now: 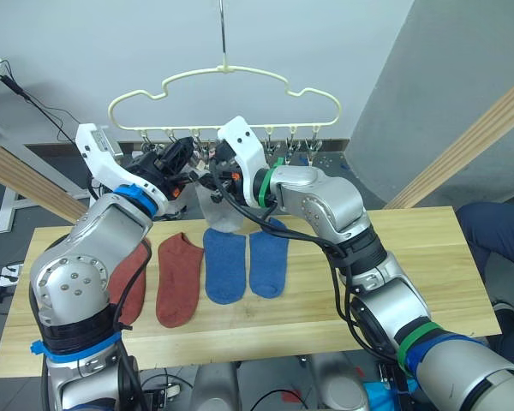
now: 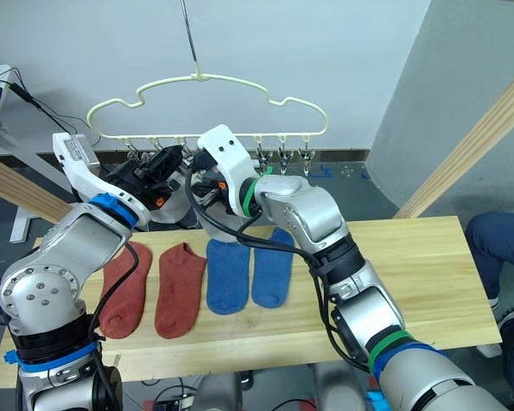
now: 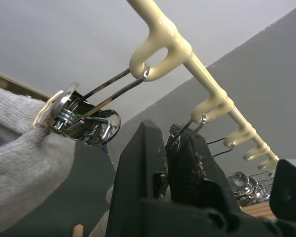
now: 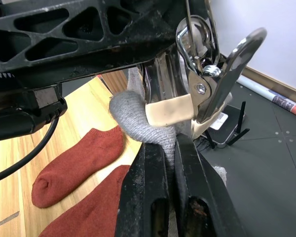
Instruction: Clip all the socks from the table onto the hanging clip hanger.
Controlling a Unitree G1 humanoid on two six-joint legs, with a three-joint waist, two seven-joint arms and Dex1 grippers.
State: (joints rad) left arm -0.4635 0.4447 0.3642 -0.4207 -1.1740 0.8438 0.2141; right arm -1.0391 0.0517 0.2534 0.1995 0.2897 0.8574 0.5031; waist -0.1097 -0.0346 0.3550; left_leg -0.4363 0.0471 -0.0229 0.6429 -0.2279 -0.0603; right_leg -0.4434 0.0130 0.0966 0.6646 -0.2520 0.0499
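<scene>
On the worktop (image 1: pixel 428 257) lie four socks (image 1: pixel 225 265); higher, at 12 o'clock, right tool (image 4: pixel 171 148) clenched on grey sock (image 4: pixel 138 118), left tool (image 3: pixel 168 163) squeezing a clip (image 4: pixel 207 84) of the hanger (image 1: pixel 227 81): early release risks dropping it.

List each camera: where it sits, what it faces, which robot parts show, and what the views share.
Left eye view: head, facing down over both arms to the table, socks and clip hanger.
Right eye view: same head, same scene.
Left wrist view: left wrist, looking up at hanger clips; left gripper shut on a clip.
Right wrist view: right wrist; right gripper pinching the grey sock.
Shared: the grey sock.
</scene>
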